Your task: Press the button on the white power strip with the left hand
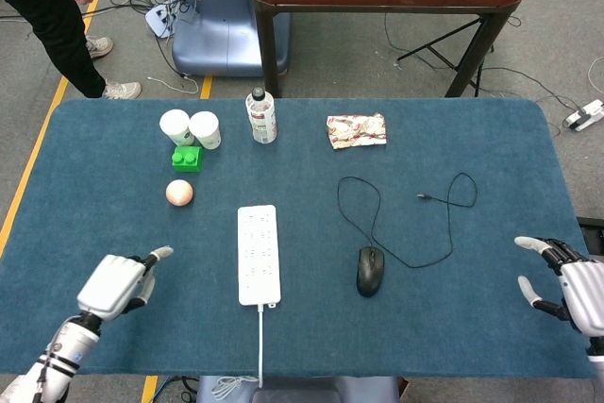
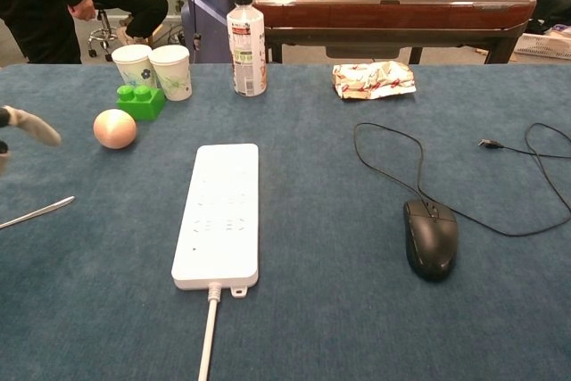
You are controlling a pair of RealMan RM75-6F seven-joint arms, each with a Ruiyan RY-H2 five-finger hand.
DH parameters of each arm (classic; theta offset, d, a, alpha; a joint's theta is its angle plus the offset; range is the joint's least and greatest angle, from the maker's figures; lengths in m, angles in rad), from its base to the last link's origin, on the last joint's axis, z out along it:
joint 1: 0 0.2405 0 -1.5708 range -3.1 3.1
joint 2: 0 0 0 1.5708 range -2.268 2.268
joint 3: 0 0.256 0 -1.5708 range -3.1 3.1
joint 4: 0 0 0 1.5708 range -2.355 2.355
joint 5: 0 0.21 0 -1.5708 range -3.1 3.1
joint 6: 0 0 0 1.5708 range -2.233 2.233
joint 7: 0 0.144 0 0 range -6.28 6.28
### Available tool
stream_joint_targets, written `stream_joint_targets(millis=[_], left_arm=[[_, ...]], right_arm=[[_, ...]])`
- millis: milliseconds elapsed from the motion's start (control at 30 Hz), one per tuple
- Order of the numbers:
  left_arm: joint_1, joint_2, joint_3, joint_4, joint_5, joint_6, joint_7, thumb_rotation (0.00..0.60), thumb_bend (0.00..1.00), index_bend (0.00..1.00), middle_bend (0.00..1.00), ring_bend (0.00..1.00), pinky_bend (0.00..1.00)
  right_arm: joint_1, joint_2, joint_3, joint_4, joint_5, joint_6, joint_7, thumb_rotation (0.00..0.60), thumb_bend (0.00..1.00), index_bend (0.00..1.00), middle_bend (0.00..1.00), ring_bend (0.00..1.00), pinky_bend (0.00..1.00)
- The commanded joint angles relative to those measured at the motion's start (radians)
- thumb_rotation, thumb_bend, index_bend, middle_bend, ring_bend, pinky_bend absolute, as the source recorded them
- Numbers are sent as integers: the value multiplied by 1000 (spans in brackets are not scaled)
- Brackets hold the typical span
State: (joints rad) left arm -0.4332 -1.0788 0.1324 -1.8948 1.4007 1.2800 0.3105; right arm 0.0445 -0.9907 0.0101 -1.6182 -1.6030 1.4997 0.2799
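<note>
The white power strip (image 1: 259, 254) lies lengthwise on the blue table, its cord running off the near edge; the chest view shows the strip (image 2: 221, 214) untouched. My left hand (image 1: 118, 282) hovers well to the left of it near the table's front, fingers curled in and one finger pointing toward the strip, holding nothing. In the chest view only a fingertip of the left hand (image 2: 27, 124) shows at the left edge. My right hand (image 1: 562, 280) stays at the table's right edge with its fingers apart, holding nothing.
A fork (image 2: 37, 211) lies left of the strip. A peach-coloured ball (image 1: 179, 193), green block (image 1: 186, 159), two paper cups (image 1: 191, 127) and a bottle (image 1: 261, 116) stand behind it. A black mouse (image 1: 370, 271) with looped cable (image 1: 415, 224) and a snack packet (image 1: 356, 130) lie right.
</note>
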Motion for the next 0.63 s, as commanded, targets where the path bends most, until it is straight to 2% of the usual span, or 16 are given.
stream_joint_targets(millis=[33, 133, 233, 400, 633], left_arm=[[74, 16, -15, 51, -22, 77, -64, 600, 579, 328, 477, 446, 544], [119, 28, -24, 70, -35, 123, -111, 600, 574, 366, 457, 429, 478], [163, 32, -26, 96, -36, 167, -130, 600, 574, 384, 457, 428, 470], [214, 37, -24, 131, -59, 190, -100, 600, 575, 403, 457, 428, 470], [247, 32, -62, 124, -84, 227, -32, 600, 574, 417, 457, 428, 470]], right_arm=[[6, -5, -2, -5, 1, -11, -14, 600, 353, 264, 313, 253, 435], [12, -10, -3, -8, 5, -23, -31, 600, 350, 264, 313, 252, 435], [19, -14, -4, -12, 8, -38, -48, 600, 341, 264, 315, 253, 435], [29, -18, -6, -18, 13, -61, -75, 600, 316, 264, 316, 253, 435], [38, -17, -3, -25, 43, -88, -104, 600, 313, 264, 316, 252, 435]])
